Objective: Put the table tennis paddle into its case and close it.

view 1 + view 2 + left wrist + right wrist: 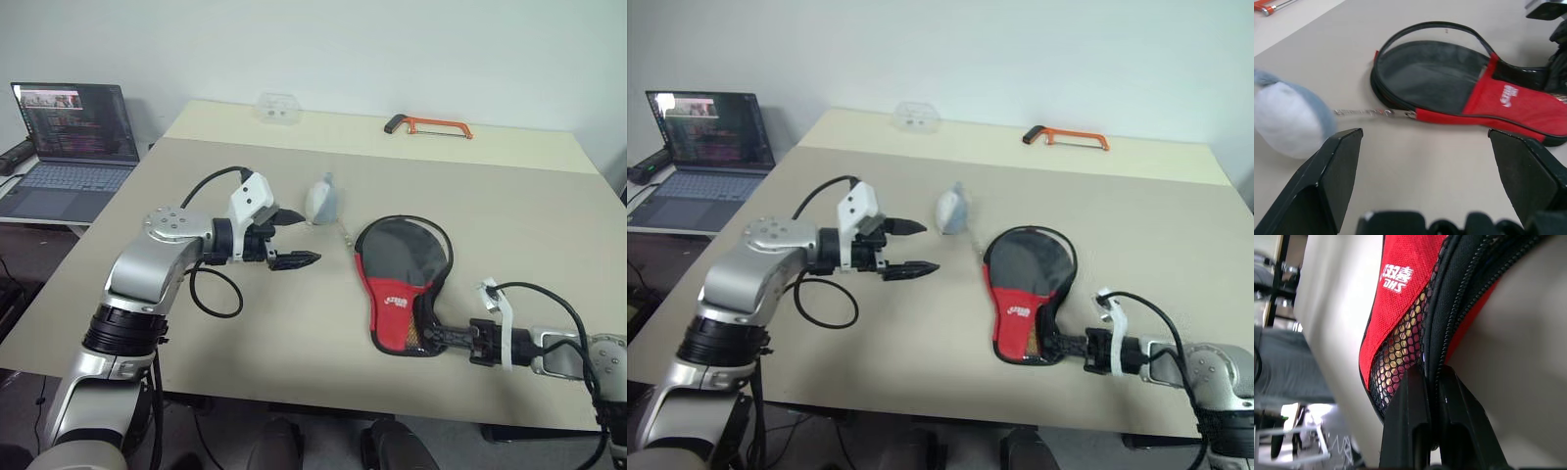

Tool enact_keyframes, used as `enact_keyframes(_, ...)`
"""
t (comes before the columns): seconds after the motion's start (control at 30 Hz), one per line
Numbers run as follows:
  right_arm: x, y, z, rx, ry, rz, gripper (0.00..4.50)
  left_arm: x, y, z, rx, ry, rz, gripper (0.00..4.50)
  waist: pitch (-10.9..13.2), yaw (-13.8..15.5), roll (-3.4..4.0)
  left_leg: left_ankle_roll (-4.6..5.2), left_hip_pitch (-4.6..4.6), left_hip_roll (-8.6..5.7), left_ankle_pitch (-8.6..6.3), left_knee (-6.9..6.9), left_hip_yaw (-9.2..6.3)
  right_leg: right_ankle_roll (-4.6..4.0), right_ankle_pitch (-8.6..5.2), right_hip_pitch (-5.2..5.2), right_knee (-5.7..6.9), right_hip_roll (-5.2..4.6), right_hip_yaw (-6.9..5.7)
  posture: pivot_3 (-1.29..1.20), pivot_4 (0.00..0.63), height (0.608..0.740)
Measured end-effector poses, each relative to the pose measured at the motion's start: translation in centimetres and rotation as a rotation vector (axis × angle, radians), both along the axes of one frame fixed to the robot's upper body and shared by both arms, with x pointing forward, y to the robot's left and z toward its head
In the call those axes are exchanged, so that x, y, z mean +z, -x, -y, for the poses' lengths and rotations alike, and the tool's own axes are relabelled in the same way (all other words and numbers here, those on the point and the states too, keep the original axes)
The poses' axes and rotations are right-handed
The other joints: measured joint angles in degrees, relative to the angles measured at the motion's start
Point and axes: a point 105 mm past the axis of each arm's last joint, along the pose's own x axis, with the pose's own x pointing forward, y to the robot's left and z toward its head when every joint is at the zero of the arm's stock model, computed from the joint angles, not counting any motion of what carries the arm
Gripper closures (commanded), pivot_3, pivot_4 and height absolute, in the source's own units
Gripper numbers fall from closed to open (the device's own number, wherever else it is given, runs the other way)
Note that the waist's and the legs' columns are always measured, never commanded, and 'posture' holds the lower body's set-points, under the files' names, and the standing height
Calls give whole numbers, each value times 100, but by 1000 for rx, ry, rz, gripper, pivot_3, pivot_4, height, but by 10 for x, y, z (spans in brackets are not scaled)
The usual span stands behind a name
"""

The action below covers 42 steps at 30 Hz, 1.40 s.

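the case (404,284) lies flat on the tabletop (294,323), right of centre and toward the near edge, its round black end pointing far and its red, logo-marked handle end pointing near. the round part reads as dark and filled, so the table tennis paddle seems to be inside already, though its handle cannot be made out. a zip pull on a thin cord (1376,113) trails from the case's left edge toward the small grey-and-white plush toy (323,200) just beside it.

the right claw (431,336) is clenched on the zip edge at the near end of the case, by the mesh pocket; in the right wrist view its fingers (1405,431) pinch the black zip band. the left claw (292,238) hangs released above the tabletop, left of the case and apart from it.

judging from this, the step in hand is closing: the next move likely calls for the right claw to hold the case steady while the left claw takes the zip pull and draws it around the rim.

an orange hacksaw (431,125) lies at the far edge, and a laptop (69,147) sits on a separate surface far left.
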Motion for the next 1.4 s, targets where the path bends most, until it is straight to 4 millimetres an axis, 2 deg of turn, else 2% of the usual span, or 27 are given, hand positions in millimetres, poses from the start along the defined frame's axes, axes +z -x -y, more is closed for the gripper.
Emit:
enact_keyframes(0.27,-7,33,-7,77,5,-26,4486,-1,0,1,-5,1,-3,0,0,-25,0,0,2,2,0,0,-7,0,0,2,1,4,-3,0,150,740)
enact_keyframes(0.53,-6,46,-22,97,-30,-33,4486,-1,0,1,-6,1,-4,0,0,-53,0,0,6,5,0,-1,-10,-2,-1,4,3,8,-4,0,150,740)
enact_keyframes(0.7,-8,51,-25,110,-20,-45,4486,-1,0,1,-6,0,-5,0,0,-59,0,0,8,4,0,2,-7,-2,-1,5,5,8,-1,0,150,740)
enact_keyframes(0.87,-7,47,-27,114,3,-29,4486,-1,0,1,-5,-1,-5,0,0,-67,-1,0,10,4,0,2,-8,-2,-1,6,7,8,-1,0,150,740)
enact_keyframes(0.97,-10,44,-29,121,37,7,3688,-1,0,1,-5,-1,-5,0,0,-85,-1,0,16,3,0,3,-6,-2,0,7,10,9,3,0,150,740)
enact_keyframes(1.2,-1,47,-26,191,34,49,1287,-1,0,1,-4,-2,-5,0,2,-76,1,0,27,0,1,7,-2,-1,4,16,14,8,9,0,150,740)
enact_keyframes(1.33,8,47,-4,256,156,115,37,-1,0,1,-3,-4,-5,0,7,-65,8,0,27,-9,1,11,7,7,8,17,9,0,13,0,150,740)
enact_keyframes(1.4,13,50,19,297,279,157,37,-2,-1,0,1,-6,-5,0,9,-38,9,0,25,-10,1,12,4,8,8,21,4,-1,11,0,150,740)
